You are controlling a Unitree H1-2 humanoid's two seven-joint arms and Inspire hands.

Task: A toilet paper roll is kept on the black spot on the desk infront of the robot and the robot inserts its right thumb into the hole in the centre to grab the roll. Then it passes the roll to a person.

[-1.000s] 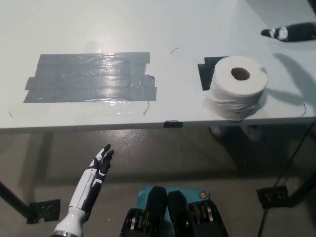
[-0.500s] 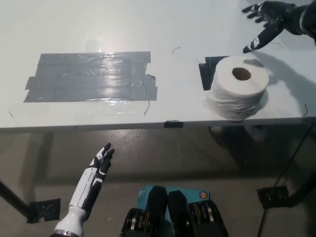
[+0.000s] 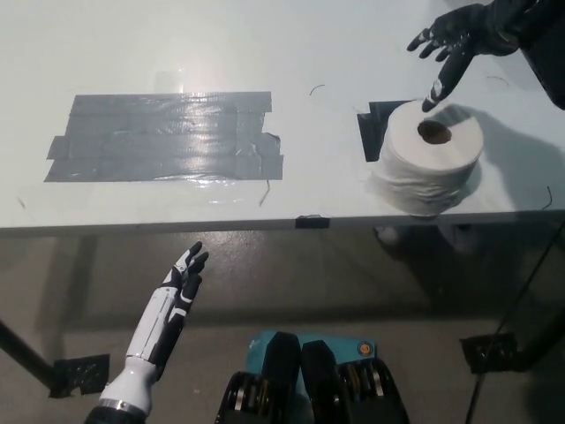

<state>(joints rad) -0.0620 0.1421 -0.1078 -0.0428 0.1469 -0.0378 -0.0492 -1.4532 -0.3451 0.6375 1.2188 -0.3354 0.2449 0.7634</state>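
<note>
Where grey tape point(image 3: 163, 137) patches it, white desk point(image 3: 309, 53) shines.

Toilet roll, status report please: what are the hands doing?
Right hand open above toilet roll. Roll upright on table, untouched. Left hand open, idle below table edge. Nothing blocking.

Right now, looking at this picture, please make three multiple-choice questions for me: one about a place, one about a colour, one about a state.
1. Where does the toilet paper roll stand?
A. near the desk's front edge, on the right
B. on the grey tape patch
C. on the floor

2. What colour is the hand resting low, below the desk edge?
A. black
B. white
C. blue

3. How is the right hand?
A. closed around the roll
B. open above the roll
C. flat on the desk

Answers: 1 A, the roll sits on the black spot. 2 B, the left hand is white. 3 B, its fingers are spread and it holds nothing.
</note>
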